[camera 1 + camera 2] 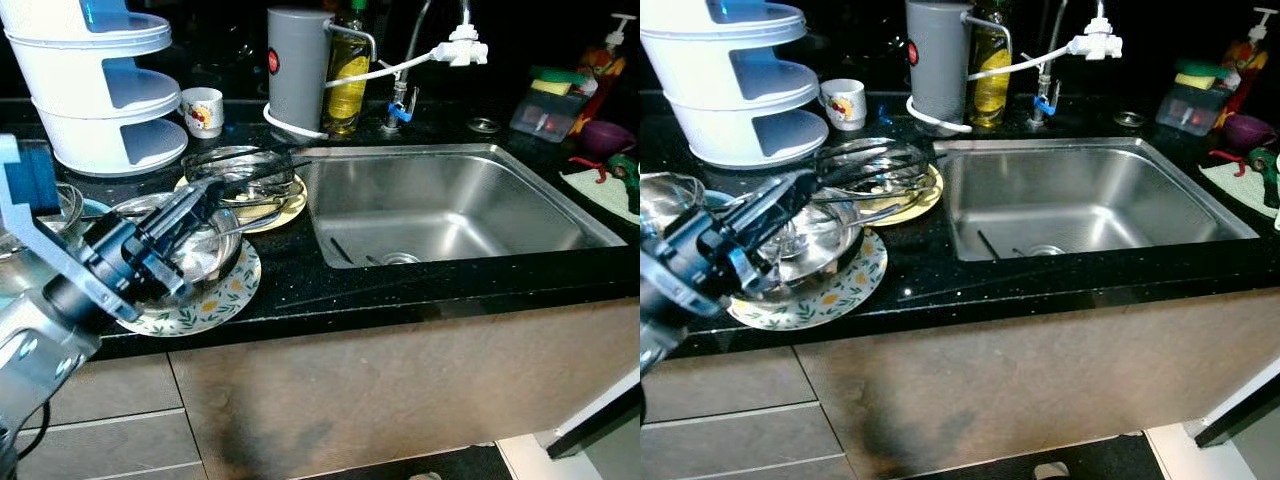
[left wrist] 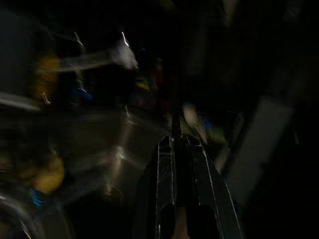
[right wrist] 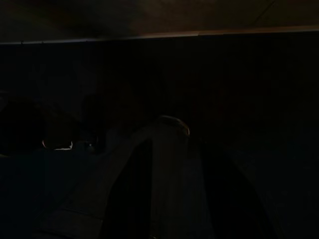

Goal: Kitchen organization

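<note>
We reach our left hand (image 1: 265, 170) over the black desk (image 1: 300, 285), out across the dishes left of the sink (image 1: 450, 205). Its two long fingers (image 1: 855, 165) lie close together, almost touching, with a thin black stick between them. In the left wrist view the pair (image 2: 182, 174) runs side by side with only a thin slit, against a dark, blurred scene. Our right hand (image 3: 169, 199) hangs in the dark, and we cannot tell how its fingers stand.

Under the left arm we count three plates: a flowered plate (image 1: 215, 300) near the desk's edge, a yellow plate (image 1: 285, 205) just beyond it, beside the sink, and a blue plate at the far left. A steel bowl (image 1: 205, 250) with a spoon (image 1: 865, 222) in it sits on the flowered plate. A glass bowl (image 1: 235, 165) sits on the yellow plate, below the fingertips. One more glass bowl (image 1: 665, 195) stands at the far left.

At the back we see one white three-tier rack (image 1: 100, 85), one cup (image 1: 203, 110), one grey jug (image 1: 297, 70), one oil bottle (image 1: 347, 85) and one tap (image 1: 405, 95). The sink basin holds no dishes.
</note>
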Tool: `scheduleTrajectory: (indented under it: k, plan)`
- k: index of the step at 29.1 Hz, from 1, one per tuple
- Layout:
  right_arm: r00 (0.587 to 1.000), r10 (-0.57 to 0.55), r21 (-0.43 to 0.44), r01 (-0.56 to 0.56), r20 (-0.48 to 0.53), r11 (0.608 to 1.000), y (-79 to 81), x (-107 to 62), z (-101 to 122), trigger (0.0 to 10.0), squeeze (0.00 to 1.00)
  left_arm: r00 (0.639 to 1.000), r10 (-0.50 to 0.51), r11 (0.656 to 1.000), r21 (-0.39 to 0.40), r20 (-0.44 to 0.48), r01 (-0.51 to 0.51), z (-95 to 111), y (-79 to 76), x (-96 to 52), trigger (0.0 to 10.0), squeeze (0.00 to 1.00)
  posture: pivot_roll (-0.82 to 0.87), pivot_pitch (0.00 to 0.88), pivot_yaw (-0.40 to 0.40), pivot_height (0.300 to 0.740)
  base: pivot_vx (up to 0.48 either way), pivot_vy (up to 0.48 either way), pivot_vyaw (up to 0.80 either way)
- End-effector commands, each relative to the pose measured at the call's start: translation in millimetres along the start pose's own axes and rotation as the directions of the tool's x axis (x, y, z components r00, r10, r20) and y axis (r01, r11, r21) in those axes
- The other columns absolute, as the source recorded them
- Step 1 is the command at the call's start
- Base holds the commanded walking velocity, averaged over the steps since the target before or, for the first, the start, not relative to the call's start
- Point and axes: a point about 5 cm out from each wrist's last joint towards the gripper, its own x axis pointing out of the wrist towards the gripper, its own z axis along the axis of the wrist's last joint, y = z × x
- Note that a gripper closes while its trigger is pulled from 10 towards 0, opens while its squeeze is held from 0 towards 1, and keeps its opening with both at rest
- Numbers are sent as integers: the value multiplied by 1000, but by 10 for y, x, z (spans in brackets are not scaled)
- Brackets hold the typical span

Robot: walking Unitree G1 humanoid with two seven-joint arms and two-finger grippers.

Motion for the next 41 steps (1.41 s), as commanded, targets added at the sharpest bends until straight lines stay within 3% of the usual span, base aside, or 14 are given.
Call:
scheduleTrajectory:
  k: [1, 7, 10, 12, 13, 15, 18, 24, 27, 30, 33, 37, 39, 41]
  plan:
    - [1000, -1, 10, 2, -23, 1000, -2, -20, -80, 10000, 0, 996, -26, 1000, 15, -85, 27, -95, -34, -20, 0, 0, -18, 137, -56, 740, 0, 0, 0]
    - [1000, -2, 10, 2, -22, 1000, -5, -21, -79, 10000, 0, 975, -45, 999, 0, -217, 46, -252, -83, -57, 0, 0, -21, 139, -53, 740, 0, 0, 0]
    - [1000, -2, 12, 2, -19, 1000, -2, -20, -77, 10000, 0, 938, -83, 996, 1, -337, 88, -390, -154, -100, 0, 0, -23, 139, -50, 740, 0, 0, 0]
    - [1000, -3, 15, 3, -17, 1000, -2, -20, -76, 10000, 0, 860, -57, 990, 84, -508, 115, -595, -159, -181, 0, 0, -22, 139, -50, 740, 0, 0, 0]
    - [1000, -3, 15, 3, -17, 1000, -2, -20, -76, 10000, 0, 860, -57, 990, 84, -508, 115, -595, -159, -181, 0, 0, -22, 139, -50, 740, 0, 0, 0]
    - [1000, -2, 16, 3, -17, 1000, 1, -21, -81, 10000, 0, 772, -9, 976, 161, -635, 144, -793, -141, -285, 0, 0, -22, 141, -48, 740, 0, 0, 0]
    - [1000, -2, 17, 3, -17, 1000, 1, -22, -83, 10000, 0, 750, -3, 975, 163, -662, 148, -892, -158, -324, 0, 0, -21, 141, -48, 740, 0, 0, 0]
    - [1000, 1, 21, 0, -12, 1000, 6, -20, -76, 10000, 0, 776, 17, 990, 122, -631, 78, -1064, -175, -385, 0, 0, -29, 139, -44, 740, 0, 0, 0]
    - [1000, 2, 23, -2, -10, 1000, 0, -21, -70, 10000, 0, 739, 72, 979, 191, -670, 77, -1250, -132, -523, 0, 0, -31, 137, -44, 740, 0, 0, 0]
    - [1000, 20, 36, -20, 6, 999, 8, -15, -39, 10000, 0, 747, 104, 975, 214, -656, 52, -1346, -113, -568, 0, 0, -32, 135, -44, 740, 0, 0, 0]
    - [988, 146, 110, -151, 56, 982, 110, 9, 46, 10000, 0, 779, 119, 989, 143, -615, -37, -1444, -140, -592, 0, 0, -36, 133, -44, 740, 0, 0, 0]
    - [966, 245, 162, -255, 77, 953, 187, 11, 70, 10000, 0, 774, 124, 990, 130, -621, -54, -1503, -143, -639, 0, 0, -37, 131, -43, 740, 0, 0, 0]
    - [942, 318, 186, -334, 111, 924, 215, -2, 105, 10000, 1000, 752, 137, 988, 142, -644, -58, -1582, -123, -710, 0, 0, -40, 132, -43, 740, 0, 0, 0]
    - [929, 348, 187, -367, 128, 911, 222, -10, 125, 10000, 1000, 739, 144, 986, 160, -658, -50, -1619, -109, -740, 0, 0, -42, 132, -43, 740, 0, 0, 0]
